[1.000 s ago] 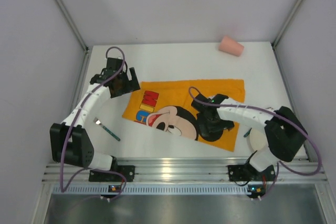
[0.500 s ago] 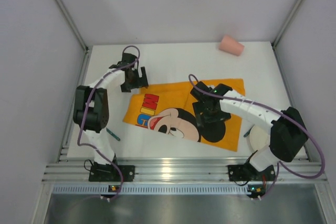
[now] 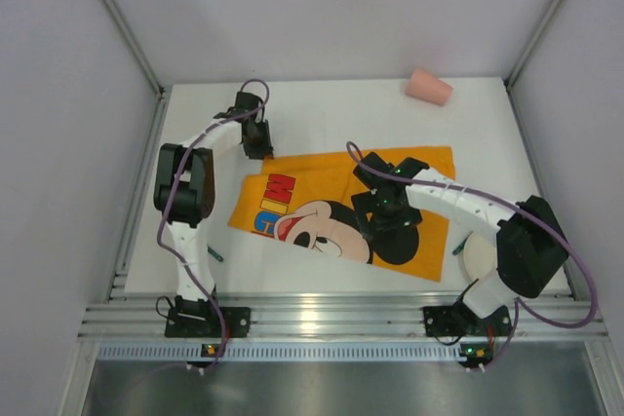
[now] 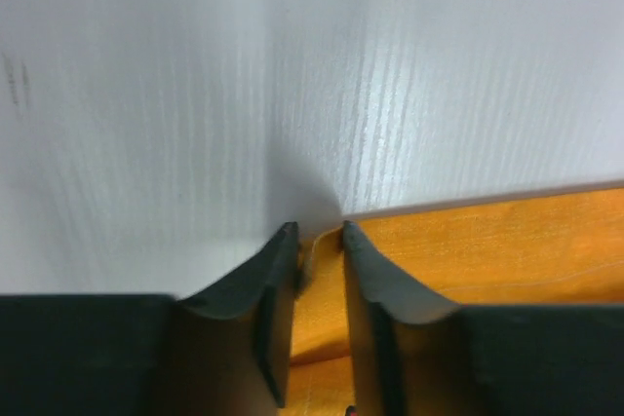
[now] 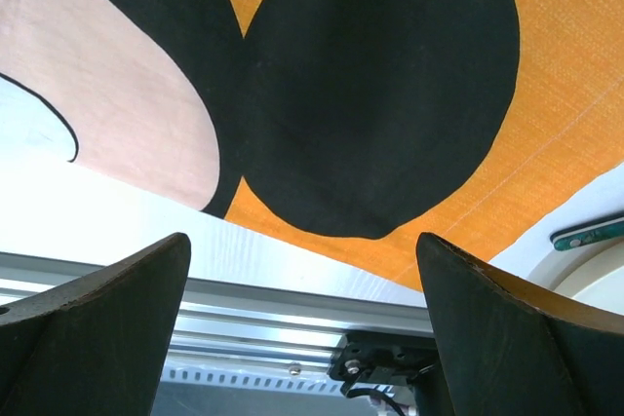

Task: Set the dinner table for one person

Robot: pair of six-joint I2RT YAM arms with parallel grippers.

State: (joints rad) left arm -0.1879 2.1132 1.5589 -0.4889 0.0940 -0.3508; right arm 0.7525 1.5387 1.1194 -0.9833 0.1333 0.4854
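Here the left gripper (image 4: pixel 319 233), narrowed, pinches the orange cloth (image 4: pixel 487 250) by its far-left corner on the worktop (image 4: pixel 146 94). The right gripper (image 5: pixel 302 245) hangs wide open above the cloth's near edge.

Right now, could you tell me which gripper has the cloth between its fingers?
The left gripper: it pinches the orange cloth at a corner; the right gripper hangs wide open above it.

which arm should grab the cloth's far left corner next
Left: the left gripper sits at that corner of the orange cloth, jaws narrow around it. The right gripper hangs open over the black ear print.
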